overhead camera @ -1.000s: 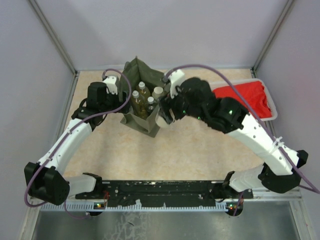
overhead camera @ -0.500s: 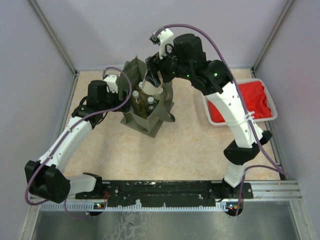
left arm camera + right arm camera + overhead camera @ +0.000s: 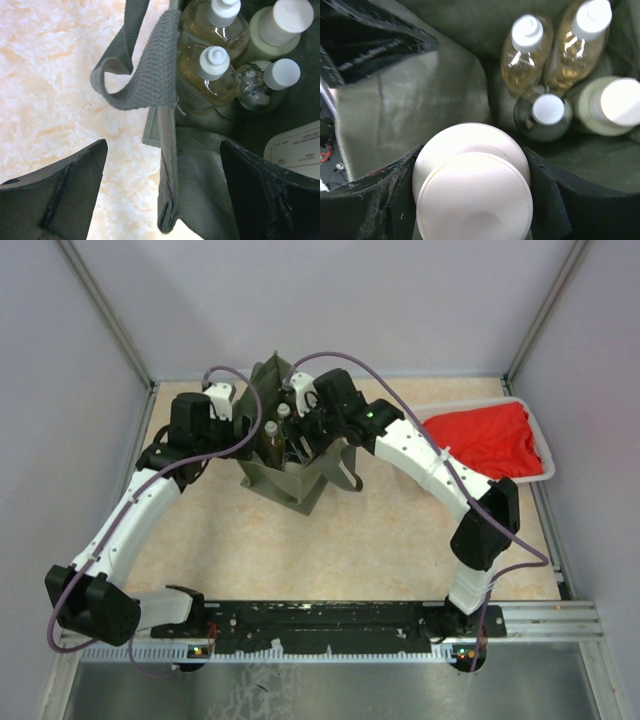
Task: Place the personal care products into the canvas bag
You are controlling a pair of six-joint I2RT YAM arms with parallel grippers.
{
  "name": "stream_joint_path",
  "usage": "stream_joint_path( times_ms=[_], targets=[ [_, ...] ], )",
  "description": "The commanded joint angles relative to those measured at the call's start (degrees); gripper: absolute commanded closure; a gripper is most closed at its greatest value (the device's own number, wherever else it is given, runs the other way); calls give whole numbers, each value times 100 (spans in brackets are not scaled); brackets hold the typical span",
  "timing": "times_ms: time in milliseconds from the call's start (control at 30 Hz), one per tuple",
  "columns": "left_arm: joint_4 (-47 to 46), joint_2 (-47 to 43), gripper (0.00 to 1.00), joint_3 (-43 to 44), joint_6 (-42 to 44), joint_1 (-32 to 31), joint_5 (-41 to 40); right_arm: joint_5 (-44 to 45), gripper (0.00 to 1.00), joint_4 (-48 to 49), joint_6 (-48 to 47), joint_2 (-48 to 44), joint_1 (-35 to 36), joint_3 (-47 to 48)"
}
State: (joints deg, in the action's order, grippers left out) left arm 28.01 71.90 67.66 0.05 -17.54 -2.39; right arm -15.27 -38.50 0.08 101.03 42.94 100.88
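My right claw (image 3: pixel 472 200) is closed on a round pale bottle with a broad cream cap (image 3: pixel 472 182). One dark finger presses each side of it, and it hangs upright inside the mouth of the boxy dark olive canvas bag (image 3: pixel 290 480). Below it, on the bag's floor, four more bottles stand close together against the far wall. Two are clear plastic bottles of amber liquid with small white caps (image 3: pixel 525 55) (image 3: pixel 575 45), both glossy and catching highlights. One is a squat silvery bottle (image 3: pixel 547 117), and one is a matte pale beige bottle with a wide white cap (image 3: pixel 610 105). The bag's cloth looks coarse and soft, creased along its inner wall. My left claw (image 3: pixel 162 192) is spread to its widest, with the bag's upright side wall between its two fingers. I cannot tell whether either finger touches the fabric. A ribbed woven handle strap (image 3: pixel 145 75) loops outward over that edge, above the mottled beige tabletop (image 3: pixel 50 75). Well to the bag's right, a crumpled red cloth (image 3: pixel 485 440) lies in a white rectangular tray (image 3: pixel 546 455).
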Motion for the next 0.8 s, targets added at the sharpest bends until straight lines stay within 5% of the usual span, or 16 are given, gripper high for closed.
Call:
stream_joint_path(
  times_ms=[0,400,767],
  targets=[
    [291,-96,0,250,189,20,-277,-836,100,1419,287,-242,10,409],
    [378,-87,0,340,207,9,-245,-1156,100,1467,372,470,420,1089],
    [425,-193,0,328,266,19,-224,-256,100,736,31,1329,663,1899]
  ],
)
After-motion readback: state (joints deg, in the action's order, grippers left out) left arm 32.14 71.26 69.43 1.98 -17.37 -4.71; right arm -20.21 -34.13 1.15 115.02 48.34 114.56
